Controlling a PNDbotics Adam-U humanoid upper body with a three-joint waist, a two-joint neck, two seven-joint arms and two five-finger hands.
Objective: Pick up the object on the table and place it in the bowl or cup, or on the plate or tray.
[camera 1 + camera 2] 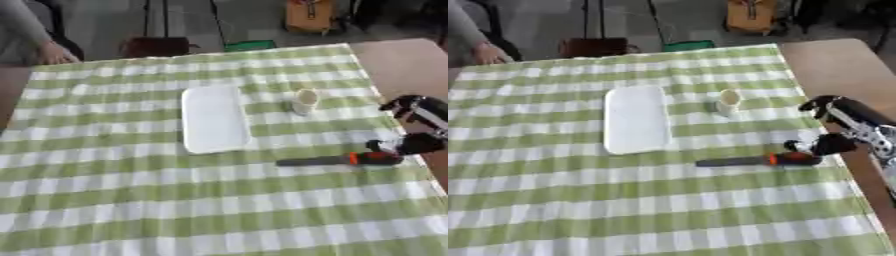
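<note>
Nearest you, the green-and-white checked tablecloth (175,210) lies bare. Farther in, on your right, a long dark tool with an orange collar (337,160) lies flat on the cloth, pointing left toward the table's middle; it looks like a knife or a screwdriver, but you cannot settle which. Your right hand (826,145) sits at its handle end, close to the table's right edge, with the fingers wide open just above the handle. They are not closed on it, so treat the tool as not held. Your left hand is out of sight.

The risks start there. If you lift with only the tip of the handle caught, the long free end will likely droop and swing, or the tool could slip out and roll toward the edge just beside your hand and drop off the table.

Beyond the tool lies the white rectangular tray (214,119), and just to its right the small pale paper cup (304,101), standing upright. The tray is the safer target: flat, wide, and near. The cup looks light and narrow, so a long tool dropped in could tip it, and a sweep of the free end on the way to the tray could knock it over
</note>
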